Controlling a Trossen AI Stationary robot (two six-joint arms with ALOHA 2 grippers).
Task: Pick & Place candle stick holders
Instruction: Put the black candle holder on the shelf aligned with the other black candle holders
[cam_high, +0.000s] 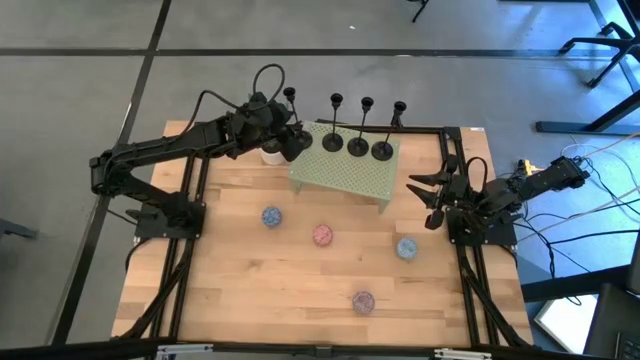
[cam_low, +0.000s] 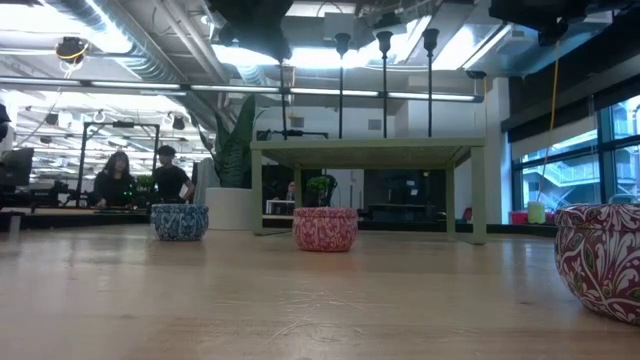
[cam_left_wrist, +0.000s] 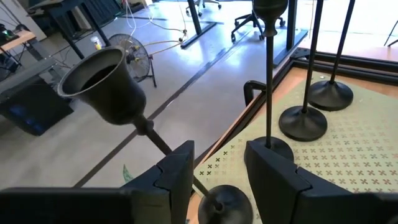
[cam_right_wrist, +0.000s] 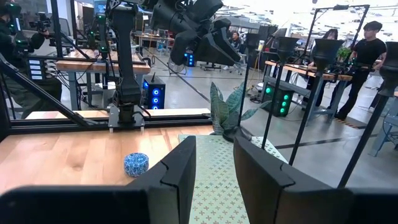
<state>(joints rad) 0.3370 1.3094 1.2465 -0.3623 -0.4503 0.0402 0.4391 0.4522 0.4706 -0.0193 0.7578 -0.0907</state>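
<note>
Three candle stick holders (cam_high: 358, 147) crowd the green stand (cam_high: 340, 172).

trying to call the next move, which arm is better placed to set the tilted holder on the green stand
Left. The left gripper is at the green stand's corner, its fingers around the tilted candle stick holder. The right gripper waits open beside the stand.

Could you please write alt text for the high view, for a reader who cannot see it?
Seen from above, the left gripper holds a tilted black candle holder at the far left corner of a small green stand, where three more holders stand in a row. The right gripper waits open at the wooden table's right side. Four small speckled tins lie nearer the front.
</note>
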